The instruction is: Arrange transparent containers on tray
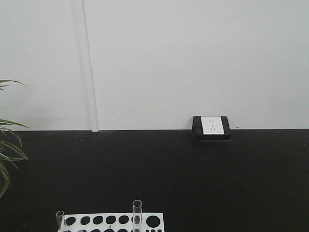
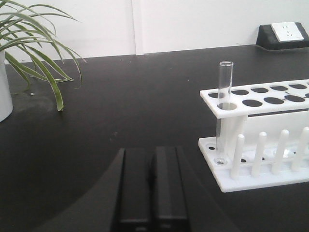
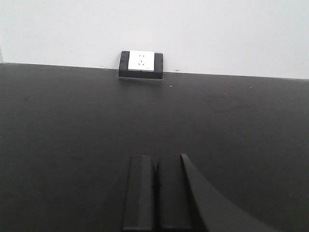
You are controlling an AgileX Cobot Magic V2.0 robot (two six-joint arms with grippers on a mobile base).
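Black pads of the left gripper (image 2: 151,162) sit pressed together at the bottom centre of the left wrist view, with nothing between them. Just beyond, toward the right edge of that frame, stands the white rack (image 2: 251,99), a holed top plate raised on posts over a lower plate. One test tube (image 2: 225,82) stands in the corner hole nearest the gripper. Its long axis is straight up, its round bottom rests on the lower plate, and its open rim is on top. From this tool the glass lies ahead and to the right. I'd judge any approach must come in sideways at the stem or down over the rim.

The right gripper (image 3: 154,169), low in its own view, is closed on nothing too. It faces only bare tabletop, with no rack or tube in sight, so the left arm looks the nearer one.

At the bottom of the front view the rack's edge shows two upright tubes, a corner tube (image 1: 60,220) at lower left and a second tube (image 1: 137,211) nearer the middle. Most holes gape empty, and no loose tube shows in any view.

The matt black table (image 1: 193,179) runs back to a white wall (image 1: 193,58), where a power socket (image 1: 212,125) sits in a dark housing. A spiky green plant (image 2: 38,43) in a white pot (image 2: 4,87) fills the upper left of the left wrist view.
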